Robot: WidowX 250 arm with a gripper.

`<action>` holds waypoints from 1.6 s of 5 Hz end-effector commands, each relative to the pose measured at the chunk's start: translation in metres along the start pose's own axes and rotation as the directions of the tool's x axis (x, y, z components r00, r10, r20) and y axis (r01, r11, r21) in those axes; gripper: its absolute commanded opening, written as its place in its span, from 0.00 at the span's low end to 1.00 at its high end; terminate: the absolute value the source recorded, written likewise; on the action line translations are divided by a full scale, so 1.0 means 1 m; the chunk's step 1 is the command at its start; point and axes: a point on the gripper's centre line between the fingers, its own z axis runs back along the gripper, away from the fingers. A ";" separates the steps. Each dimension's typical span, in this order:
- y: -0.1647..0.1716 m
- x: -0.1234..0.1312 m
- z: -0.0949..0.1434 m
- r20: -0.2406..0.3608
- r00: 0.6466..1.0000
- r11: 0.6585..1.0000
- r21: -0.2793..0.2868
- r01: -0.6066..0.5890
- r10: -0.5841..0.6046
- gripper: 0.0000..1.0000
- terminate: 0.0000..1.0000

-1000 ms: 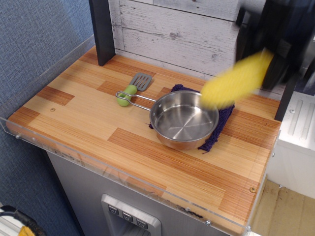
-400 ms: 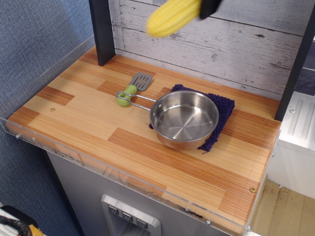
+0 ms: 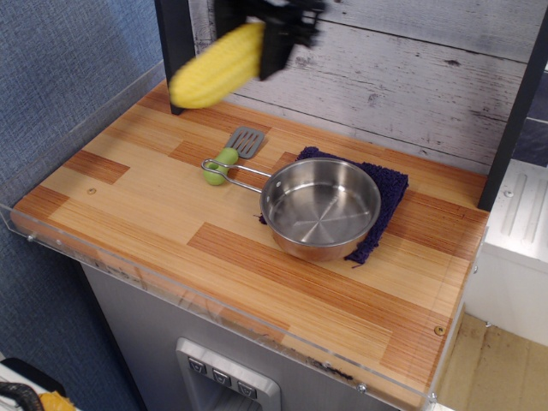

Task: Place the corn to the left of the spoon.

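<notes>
Corn, clamped in gripper, is hanging tilted above the counter's back-left corner, spoon is lying just beside the pan, bare wood lying leftward.

yellow corn, grey-green spoon, seemingly purple cloth

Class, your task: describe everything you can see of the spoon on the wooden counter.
The spoon is a small toy utensil with a flat grey slotted head and a short, rounded lime-green handle; it looks like plastic. It lies flat on the wooden counter, head pointing toward the back wall, handle toward the front. The steel pan's thin wire handle reaches to the green handle and appears to touch or overlap it. Nothing grips the spoon; the corn is held in the air behind it.
</notes>
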 end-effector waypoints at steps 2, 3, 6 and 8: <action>0.084 -0.035 -0.044 0.089 0.991 0.992 -0.077 -0.097 0.104 0.00 0.00; 0.101 -0.027 -0.073 0.072 0.986 0.983 -0.117 -0.144 0.153 0.00 0.00; 0.077 -0.007 -0.134 -0.036 0.993 0.990 -0.081 -0.118 0.116 0.00 0.00; 0.067 -0.008 -0.139 -0.096 0.986 0.987 -0.069 -0.143 0.136 1.00 0.00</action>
